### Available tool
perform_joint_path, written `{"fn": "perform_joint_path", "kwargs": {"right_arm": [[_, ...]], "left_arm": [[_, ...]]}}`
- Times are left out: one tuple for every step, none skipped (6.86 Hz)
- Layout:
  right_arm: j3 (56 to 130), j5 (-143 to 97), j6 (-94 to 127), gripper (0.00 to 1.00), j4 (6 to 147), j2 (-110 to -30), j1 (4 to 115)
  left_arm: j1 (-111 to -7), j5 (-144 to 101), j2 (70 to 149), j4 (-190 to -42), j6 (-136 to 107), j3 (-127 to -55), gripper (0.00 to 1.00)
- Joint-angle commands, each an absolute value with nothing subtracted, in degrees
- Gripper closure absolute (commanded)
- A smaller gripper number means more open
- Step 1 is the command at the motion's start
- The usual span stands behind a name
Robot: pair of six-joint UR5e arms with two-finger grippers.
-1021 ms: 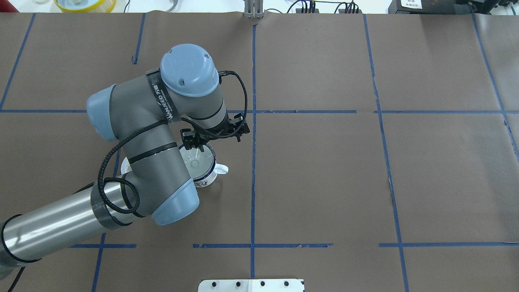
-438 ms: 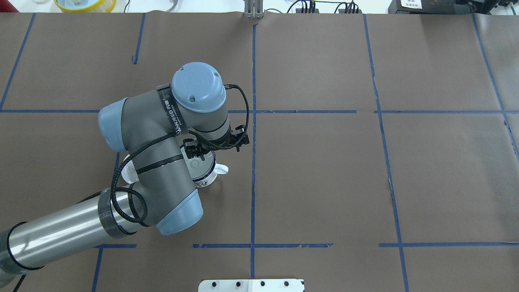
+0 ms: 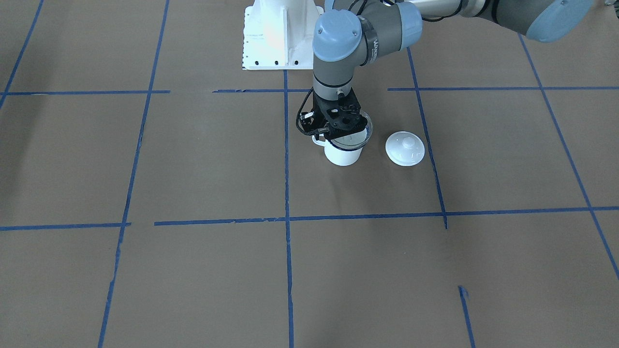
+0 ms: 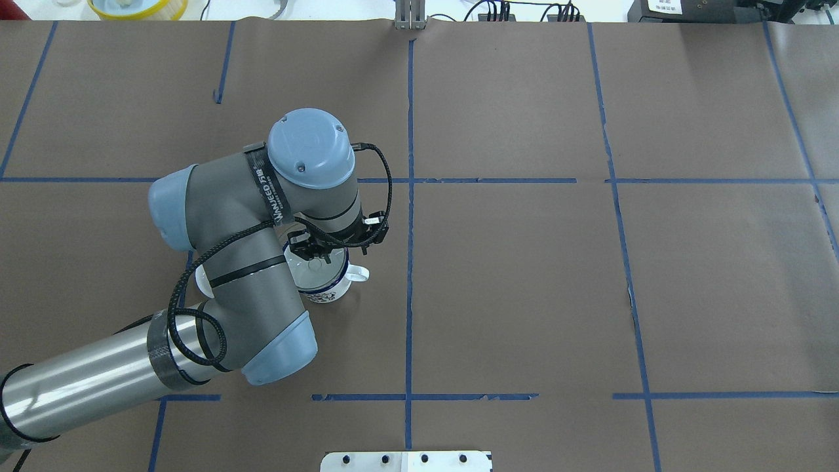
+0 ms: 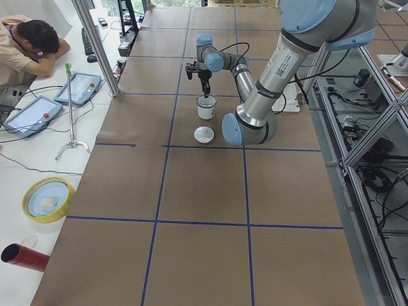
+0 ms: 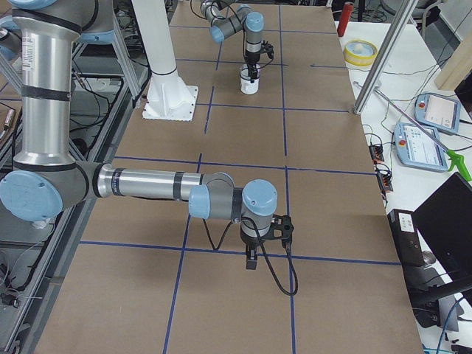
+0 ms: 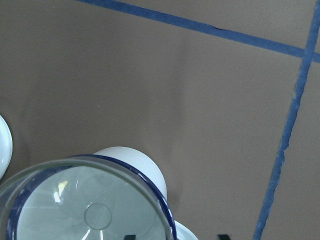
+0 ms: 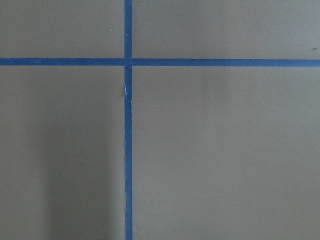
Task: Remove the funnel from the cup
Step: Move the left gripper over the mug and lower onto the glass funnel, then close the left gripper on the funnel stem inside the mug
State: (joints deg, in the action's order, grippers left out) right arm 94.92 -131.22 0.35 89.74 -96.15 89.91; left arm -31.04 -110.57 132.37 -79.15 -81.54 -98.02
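Observation:
The cup (image 3: 342, 155), a white mug with a dark blue rim, stands upright on the brown table cover. The clear funnel (image 3: 356, 138) sits in its mouth. Both show in the overhead view, the cup (image 4: 326, 294) and the funnel (image 4: 316, 269), and in the left wrist view, the cup (image 7: 131, 159) and the funnel (image 7: 90, 210). My left gripper (image 3: 337, 132) points down at the funnel's rim on the handle side and is open; its fingertips (image 7: 130, 236) stand apart at the frame's bottom edge. My right gripper (image 6: 251, 259) hangs low over bare table far away; it is wide open.
A round white knobbed lid (image 3: 405, 148) lies on the table beside the cup, partly hidden under my left arm in the overhead view (image 4: 202, 278). Blue tape lines cross the brown cover. The robot's white base (image 3: 278, 34) stands behind the cup.
My left wrist has swung back toward the robot and lowered, bringing the gripper from just beyond the cup down onto the funnel's rim. The cup, funnel and lid have not moved.

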Motion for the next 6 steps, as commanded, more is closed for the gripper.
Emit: {"fn": "perform_joint_path", "kwargs": {"right_arm": [[94.92, -131.22, 0.35, 0.0, 89.74, -96.15, 89.91], [94.92, -131.22, 0.35, 0.0, 89.74, -96.15, 89.91], [94.92, -131.22, 0.35, 0.0, 89.74, -96.15, 89.91], [94.92, -131.22, 0.35, 0.0, 89.74, -96.15, 89.91], [94.92, -131.22, 0.35, 0.0, 89.74, -96.15, 89.91], [94.92, -131.22, 0.35, 0.0, 89.74, -96.15, 89.91]], "left_arm": [[-31.11, -110.57, 132.36, -78.4, -81.47, -98.79, 0.56], [-31.11, -110.57, 132.36, -78.4, -81.47, -98.79, 0.7], [-31.03, -110.57, 132.36, -78.4, -81.47, -98.79, 0.95], [-31.11, -110.57, 132.45, -77.88, -81.47, -98.88, 1.0], [-31.11, -110.57, 132.63, -76.48, -80.69, -100.53, 1.0], [-31.29, -110.48, 132.89, -72.11, -78.16, -104.72, 1.0]]}}
